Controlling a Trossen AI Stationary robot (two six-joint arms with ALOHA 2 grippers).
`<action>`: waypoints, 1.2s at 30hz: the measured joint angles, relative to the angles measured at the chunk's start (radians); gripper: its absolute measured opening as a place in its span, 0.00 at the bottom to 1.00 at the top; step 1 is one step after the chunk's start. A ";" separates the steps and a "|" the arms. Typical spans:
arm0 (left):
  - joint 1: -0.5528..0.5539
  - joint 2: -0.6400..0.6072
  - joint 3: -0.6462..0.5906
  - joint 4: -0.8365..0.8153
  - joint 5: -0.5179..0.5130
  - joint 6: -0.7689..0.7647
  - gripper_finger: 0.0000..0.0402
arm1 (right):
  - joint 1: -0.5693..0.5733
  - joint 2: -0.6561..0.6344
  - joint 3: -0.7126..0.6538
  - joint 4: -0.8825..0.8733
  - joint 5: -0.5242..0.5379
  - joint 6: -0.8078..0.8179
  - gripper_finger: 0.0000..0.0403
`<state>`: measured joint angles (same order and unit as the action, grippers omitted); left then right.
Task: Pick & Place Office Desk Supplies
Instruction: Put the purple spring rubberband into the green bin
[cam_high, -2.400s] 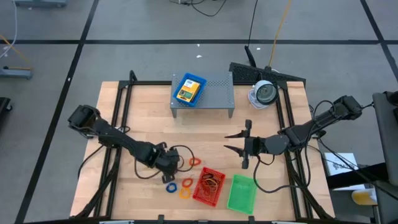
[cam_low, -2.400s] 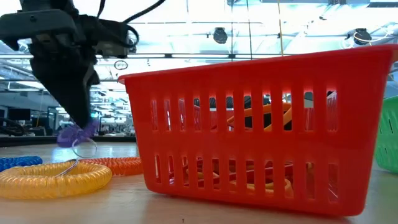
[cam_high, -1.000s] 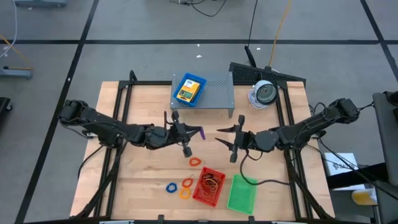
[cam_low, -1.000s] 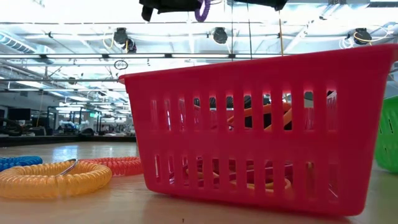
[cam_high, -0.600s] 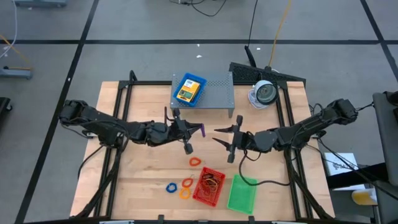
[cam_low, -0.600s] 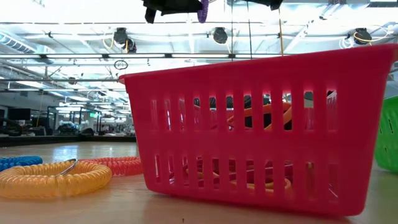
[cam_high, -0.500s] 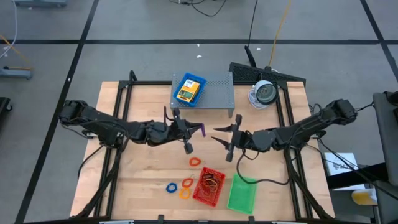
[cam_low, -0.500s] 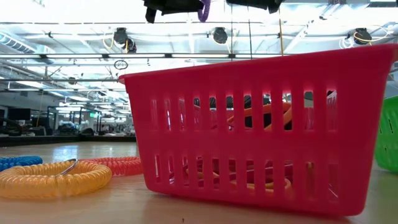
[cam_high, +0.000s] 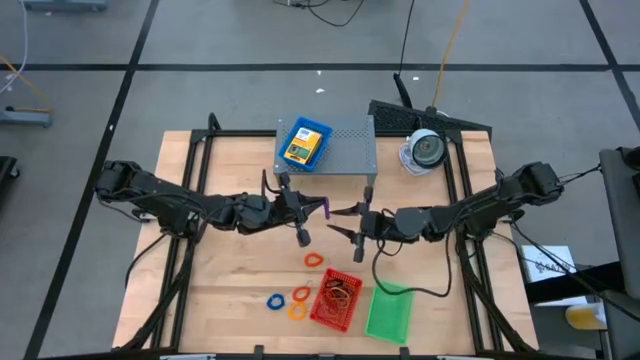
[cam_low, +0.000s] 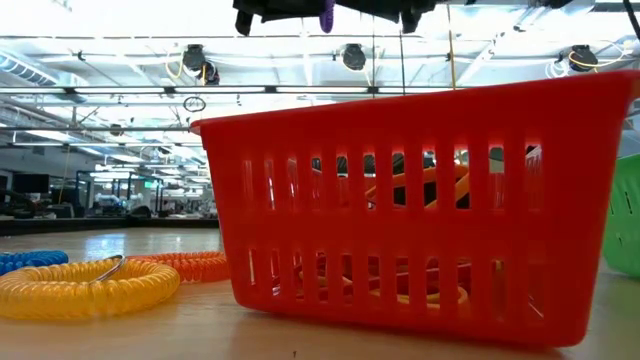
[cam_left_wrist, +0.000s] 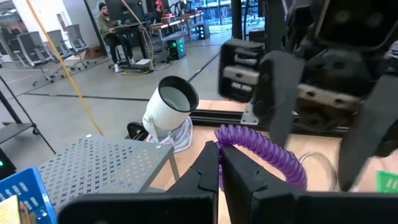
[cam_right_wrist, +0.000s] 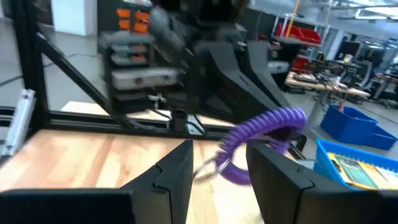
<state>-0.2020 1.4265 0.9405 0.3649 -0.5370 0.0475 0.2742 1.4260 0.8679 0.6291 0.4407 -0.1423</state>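
My left gripper (cam_high: 312, 211) hangs over the middle of the table, shut on a purple coil ring (cam_high: 323, 210), which also shows in the left wrist view (cam_left_wrist: 264, 149) and at the low view's top edge (cam_low: 325, 14). My right gripper (cam_high: 338, 222) faces it from the table's right, open. In the right wrist view its fingers (cam_right_wrist: 177, 177) stand on either side of the purple ring (cam_right_wrist: 264, 127); I cannot tell whether they touch it. Yellow (cam_high: 313, 260), blue (cam_high: 273, 300) and orange (cam_high: 300, 295) rings lie flat on the table beside the red tray (cam_high: 335, 298). My left gripper pinches the purple coil ring between its two fingers (cam_left_wrist: 208, 165) at one end of the coil (cam_left_wrist: 225, 135). The fingers come level from the table's left. The ring is lifted clear of the table and juts out past the fingertips toward my right gripper.
A blue tray with a yellow-and-green crayon box (cam_high: 303, 143) sits on the grey perforated shelf (cam_high: 350, 150) at the far side. A round white device (cam_high: 424, 150) stands far right. The green tray (cam_high: 388, 312) lies near the red one. Yellow (cam_low: 90, 285) and orange (cam_low: 190, 265) coils lie left of the red tray (cam_low: 420, 200).
My right gripper has moved toward the table's left, closing in on the purple ring, and has stayed open. My left gripper has moved up and sideways with the ring.
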 joint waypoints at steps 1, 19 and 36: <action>0.000 0.000 0.000 0.000 0.008 0.000 0.02 | -0.004 0.005 0.000 0.002 0.001 0.000 0.35; 0.000 0.000 0.000 0.004 0.041 0.001 0.02 | -0.040 0.058 0.000 0.052 0.000 -0.038 0.24; 0.000 0.000 0.000 0.002 0.100 -0.021 0.21 | -0.039 0.058 0.000 0.047 -0.011 -0.064 0.02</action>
<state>-0.2024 1.4265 0.9405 0.3670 -0.4366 0.0261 0.2352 1.4837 0.8677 0.6758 0.4293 -0.2066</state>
